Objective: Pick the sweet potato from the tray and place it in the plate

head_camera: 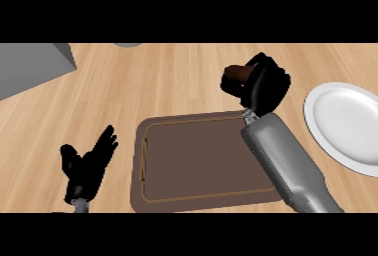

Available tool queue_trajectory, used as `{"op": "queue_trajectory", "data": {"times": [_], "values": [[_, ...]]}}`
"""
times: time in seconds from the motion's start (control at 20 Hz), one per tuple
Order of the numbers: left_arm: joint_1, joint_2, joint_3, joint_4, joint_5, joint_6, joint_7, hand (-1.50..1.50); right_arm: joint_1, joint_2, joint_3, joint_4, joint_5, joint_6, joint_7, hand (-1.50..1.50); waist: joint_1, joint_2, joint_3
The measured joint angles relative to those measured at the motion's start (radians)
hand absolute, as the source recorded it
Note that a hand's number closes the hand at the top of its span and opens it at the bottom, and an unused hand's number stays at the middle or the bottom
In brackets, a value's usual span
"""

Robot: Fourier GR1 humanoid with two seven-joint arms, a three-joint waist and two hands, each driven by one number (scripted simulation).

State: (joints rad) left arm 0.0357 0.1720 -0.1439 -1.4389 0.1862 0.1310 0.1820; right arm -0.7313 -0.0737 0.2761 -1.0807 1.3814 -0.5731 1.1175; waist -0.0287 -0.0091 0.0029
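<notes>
A reddish-brown sweet potato (238, 72) shows between the curled fingers of my right hand (262, 86), which is shut on it. That hand is held over the wooden counter just beyond the far right corner of the brown tray (199, 160), with most of the potato hidden by the fingers. A white plate (345, 125) lies to the right of the hand, partly cut off by the view's edge. My left hand (88, 162) rests open, fingers up, left of the tray.
A grey block (33, 67) fills the far left corner of the counter. A small grey round object (128, 44) peeks in at the top edge. My right forearm (288, 165) crosses the tray's right side.
</notes>
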Motion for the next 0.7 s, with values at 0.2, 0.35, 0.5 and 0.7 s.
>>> {"op": "queue_trajectory", "data": {"times": [0.2, 0.35, 0.5, 0.7], "values": [[0.016, 0.002, 0.003, -0.014, 0.003, -0.001, 0.001, 0.0, 0.107, -0.018, -0.099, -0.096, 0.037, -0.1, -0.038, 1.5, -0.004, 0.0, 0.0], [0.013, -0.006, -0.007, -0.019, -0.008, 0.007, 0.007, 0.0, 0.189, -0.042, -0.176, -0.138, 0.065, -0.175, -0.069, 1.5, 0.001, 0.003, 0.0], [-0.002, -0.008, -0.006, -0.009, -0.01, 0.003, 0.016, 0.0, 0.261, -0.082, -0.252, -0.173, 0.06, -0.224, -0.081, 1.5, 0.006, 0.005, -0.001], [-0.002, -0.01, -0.007, -0.013, -0.014, -0.003, 0.014, 0.0, 0.333, -0.145, -0.356, -0.164, 0.028, -0.309, -0.117, 1.5, 0.017, 0.008, -0.001]]}}
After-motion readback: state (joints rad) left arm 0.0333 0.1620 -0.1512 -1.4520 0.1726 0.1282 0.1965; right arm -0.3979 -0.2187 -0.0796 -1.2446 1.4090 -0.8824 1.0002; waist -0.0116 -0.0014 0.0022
